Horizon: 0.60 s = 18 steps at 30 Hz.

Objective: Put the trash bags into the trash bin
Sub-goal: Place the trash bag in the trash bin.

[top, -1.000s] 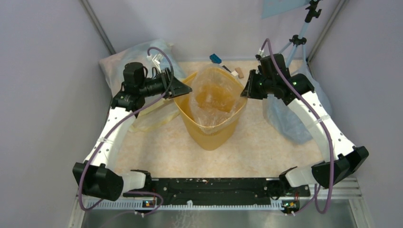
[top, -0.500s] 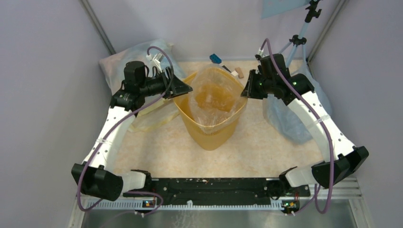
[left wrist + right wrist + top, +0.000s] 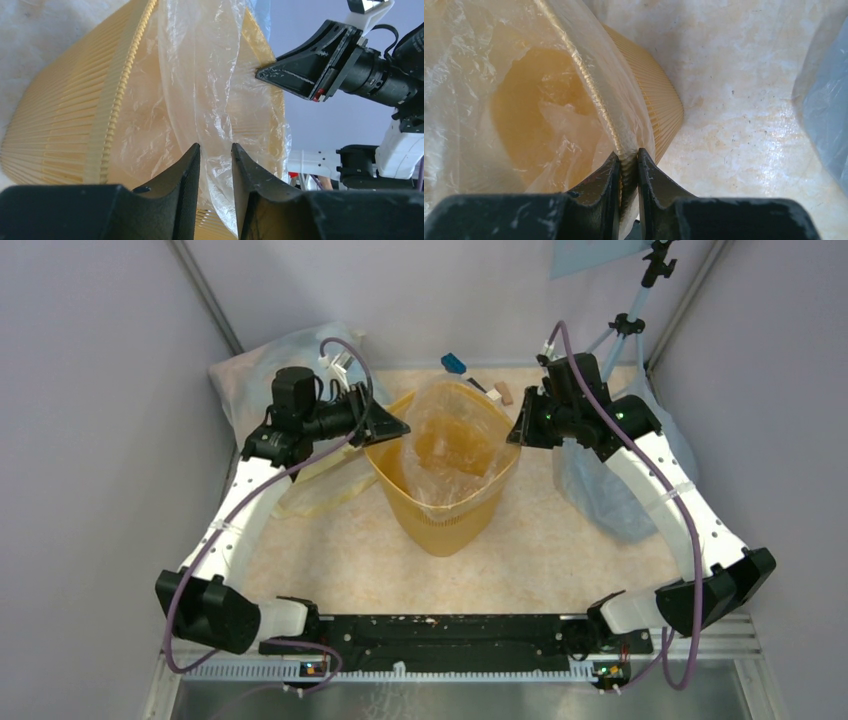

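The yellow trash bin (image 3: 447,515) stands mid-table with a clear trash bag (image 3: 450,435) inside it, the film puffed up above the rim. My left gripper (image 3: 397,427) is at the bin's left rim. In the left wrist view its jaws (image 3: 215,146) stand a little apart, with loose bag film (image 3: 200,75) hanging between them beside the bin wall (image 3: 65,125). My right gripper (image 3: 517,430) is at the right rim. In the right wrist view it (image 3: 628,152) is shut on the film-covered rim of the bin (image 3: 659,100).
Bluish plastic sacks lie at back left (image 3: 250,365) and at the right (image 3: 600,490). A yellowish film sheet (image 3: 320,485) lies left of the bin. Small blue (image 3: 453,363) and tan (image 3: 503,392) items sit at the back. A tripod (image 3: 630,320) stands back right.
My left arm has shifted slightly right, bringing its gripper closer over the bin's left rim. The right arm and the bin have stayed still.
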Each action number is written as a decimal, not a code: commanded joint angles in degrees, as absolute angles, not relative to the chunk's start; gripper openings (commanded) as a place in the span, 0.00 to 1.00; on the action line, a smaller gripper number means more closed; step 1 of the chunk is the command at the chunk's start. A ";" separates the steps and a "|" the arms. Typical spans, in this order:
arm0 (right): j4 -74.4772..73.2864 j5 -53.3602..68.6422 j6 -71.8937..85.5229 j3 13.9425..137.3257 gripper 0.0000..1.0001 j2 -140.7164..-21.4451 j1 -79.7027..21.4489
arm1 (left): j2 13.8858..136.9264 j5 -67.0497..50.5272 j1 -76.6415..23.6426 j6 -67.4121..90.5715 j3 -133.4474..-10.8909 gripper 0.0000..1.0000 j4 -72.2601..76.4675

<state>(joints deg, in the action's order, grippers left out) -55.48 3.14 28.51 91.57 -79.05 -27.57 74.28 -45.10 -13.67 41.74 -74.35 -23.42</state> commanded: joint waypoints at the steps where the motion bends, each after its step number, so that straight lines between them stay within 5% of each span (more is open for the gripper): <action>1: -54.34 3.20 27.23 91.59 0.00 -78.13 -27.33 | 76.94 -45.57 -14.24 41.96 -71.28 0.34 -26.19; 5: -54.34 2.55 27.30 91.37 0.00 -77.95 -27.33 | 77.48 -46.49 -14.24 41.42 -71.68 0.00 -25.79; 18: -56.40 -1.54 27.19 91.93 0.00 -77.72 -26.57 | 75.62 -50.78 -11.98 39.48 -76.49 0.00 -29.89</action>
